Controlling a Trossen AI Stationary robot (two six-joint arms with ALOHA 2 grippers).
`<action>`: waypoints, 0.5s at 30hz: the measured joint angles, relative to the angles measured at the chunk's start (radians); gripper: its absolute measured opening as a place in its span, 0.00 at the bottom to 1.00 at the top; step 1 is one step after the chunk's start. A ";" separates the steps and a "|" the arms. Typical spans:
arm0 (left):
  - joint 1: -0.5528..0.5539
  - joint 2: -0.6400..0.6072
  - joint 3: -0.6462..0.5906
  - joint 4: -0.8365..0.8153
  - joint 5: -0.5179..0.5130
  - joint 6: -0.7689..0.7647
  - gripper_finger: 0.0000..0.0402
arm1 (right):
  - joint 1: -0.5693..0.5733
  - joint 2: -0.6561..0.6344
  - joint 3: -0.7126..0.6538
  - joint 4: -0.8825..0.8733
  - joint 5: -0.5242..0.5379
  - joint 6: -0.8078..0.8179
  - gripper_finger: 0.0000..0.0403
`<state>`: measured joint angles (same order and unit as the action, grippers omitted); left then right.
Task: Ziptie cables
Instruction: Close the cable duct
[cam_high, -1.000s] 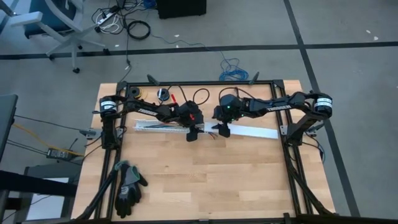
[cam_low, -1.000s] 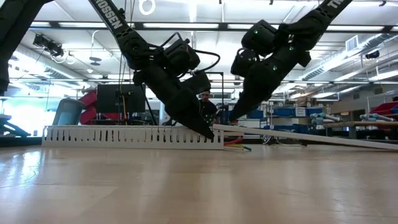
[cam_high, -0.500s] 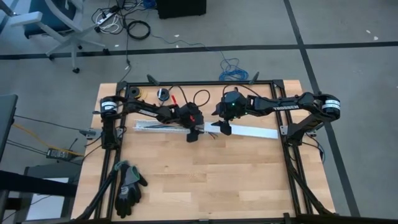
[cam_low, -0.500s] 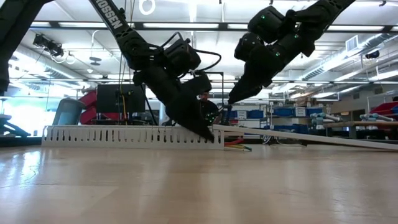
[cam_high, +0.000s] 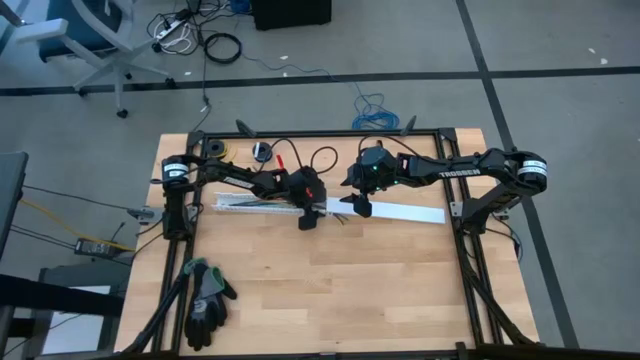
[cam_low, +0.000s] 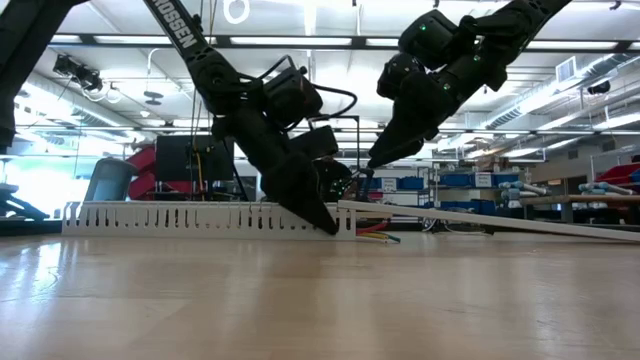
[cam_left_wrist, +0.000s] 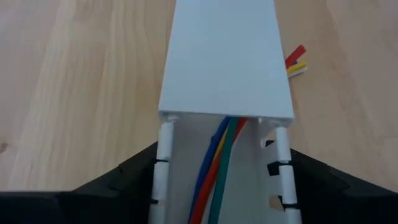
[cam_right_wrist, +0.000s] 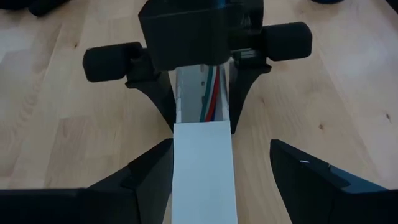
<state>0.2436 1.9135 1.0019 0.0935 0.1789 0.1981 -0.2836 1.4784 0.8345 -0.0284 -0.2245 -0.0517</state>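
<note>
Left tool (cam_high: 309, 217) now lower; cables (cam_left_wrist: 219, 163) lengthwise inside slotted duct (cam_left_wrist: 166, 180)

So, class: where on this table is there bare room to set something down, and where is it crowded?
The near half of the table is bare wood, bordered by the black glove at the left and the white strips beyond. The far band is crowded: the left gripper straddles the slotted channel holding the cables, the right gripper beside it.
</note>
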 joint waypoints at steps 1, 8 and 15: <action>0.000 -0.001 0.000 0.000 0.001 0.000 0.70 | 0.000 0.000 0.000 -0.001 0.000 0.000 0.62; -0.004 -0.117 -0.083 0.049 -0.009 -0.004 0.70 | 0.000 0.000 0.000 -0.046 0.050 0.000 0.61; -0.004 -0.187 -0.262 0.273 -0.020 -0.052 0.70 | -0.002 0.000 0.000 -0.040 0.052 -0.001 0.61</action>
<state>0.2394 1.7260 0.7402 0.3662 0.1592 0.1462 -0.2852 1.4784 0.8341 -0.0683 -0.1722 -0.0528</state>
